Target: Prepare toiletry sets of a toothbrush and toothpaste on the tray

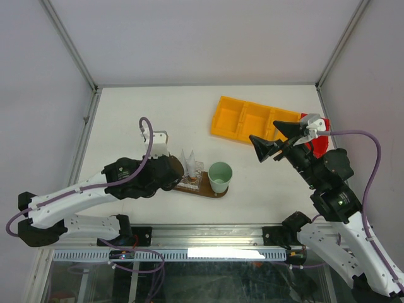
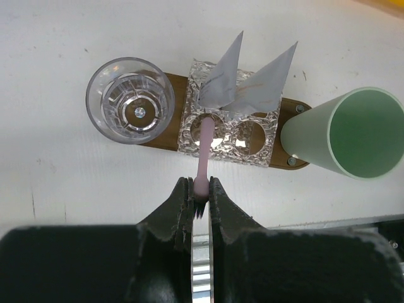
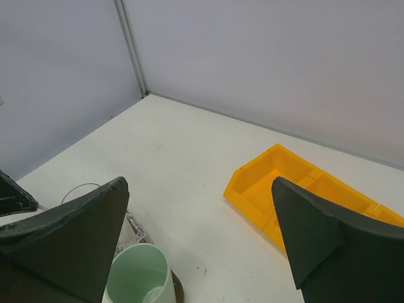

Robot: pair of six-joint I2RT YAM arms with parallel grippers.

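Bright, even, diffuse light; shadows fall soft and short. Just ahead of my left gripper [image 2: 199, 187] the foil holder [image 2: 228, 136] glints sharply. Fingers of my right gripper [image 3: 199, 184] loom dark, slightly soft-edged.

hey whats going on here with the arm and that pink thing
The left gripper is shut on one end of a pink toothbrush, whose other end sits at a hole of the foil-covered holder on the wooden tray. Two white cones already stand in that holder, with a clear glass and a green cup at the tray's ends. The right gripper hangs open above the table near the yellow bin, holding nothing.
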